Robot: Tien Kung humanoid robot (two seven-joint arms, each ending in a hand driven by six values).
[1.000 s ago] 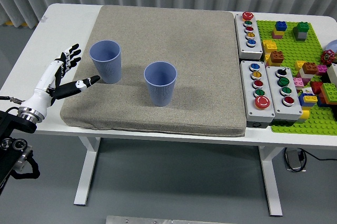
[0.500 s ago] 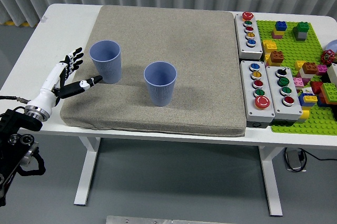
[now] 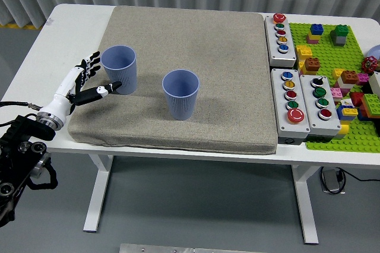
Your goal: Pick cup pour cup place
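Left hand open, empty, beside the left cup; risks tipping it by thumb nudge before fingers wrap.

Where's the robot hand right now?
In the head view, the left robot hand is at the grey mat's left edge, fingers spread open beside the left blue cup, not gripping it.
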